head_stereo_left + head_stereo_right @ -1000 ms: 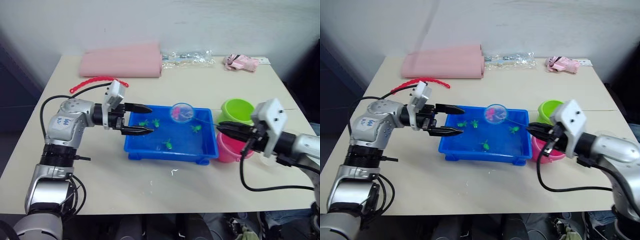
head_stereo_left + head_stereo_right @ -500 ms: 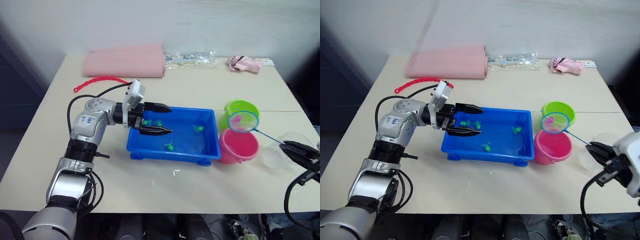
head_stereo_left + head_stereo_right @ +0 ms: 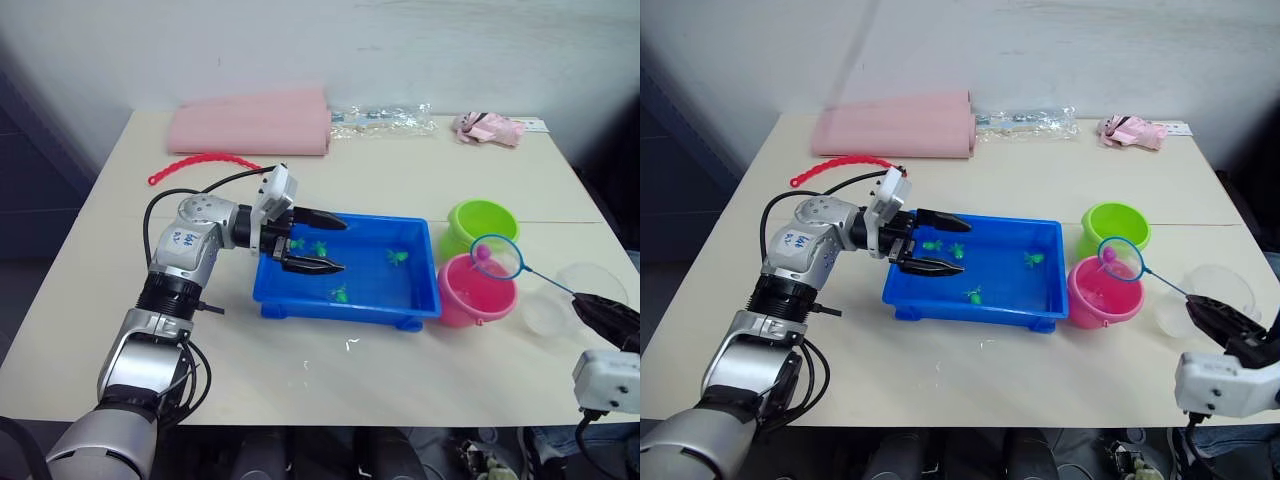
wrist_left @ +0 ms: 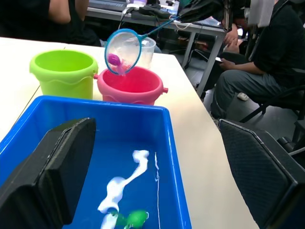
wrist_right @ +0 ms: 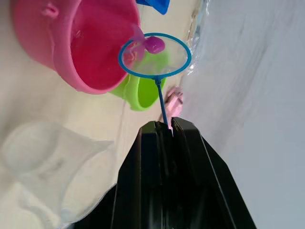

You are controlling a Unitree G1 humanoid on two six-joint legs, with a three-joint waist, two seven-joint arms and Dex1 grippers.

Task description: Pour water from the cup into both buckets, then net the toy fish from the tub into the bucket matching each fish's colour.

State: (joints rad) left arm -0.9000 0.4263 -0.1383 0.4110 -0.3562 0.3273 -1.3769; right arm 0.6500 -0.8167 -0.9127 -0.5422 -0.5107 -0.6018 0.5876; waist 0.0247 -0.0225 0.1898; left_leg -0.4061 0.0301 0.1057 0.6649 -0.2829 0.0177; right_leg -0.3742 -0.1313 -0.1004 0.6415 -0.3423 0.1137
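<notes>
- Holding the net (image 3: 496, 257) by its thin handle, my right gripper (image 5: 163, 131) has its jaws clamped on it; the hoop hangs over the pink bucket (image 3: 476, 293) with a pink fish (image 5: 155, 44) in the mesh.
- My left gripper (image 3: 322, 242) hovers over the blue tub (image 3: 395, 305) on the bench (image 3: 400, 170), jaws apart.
- Green fish (image 3: 340, 293) lie in the tub; the green bucket (image 3: 483, 220) stands just behind the pink one, the clear cup (image 3: 560, 300) beside it.
</notes>
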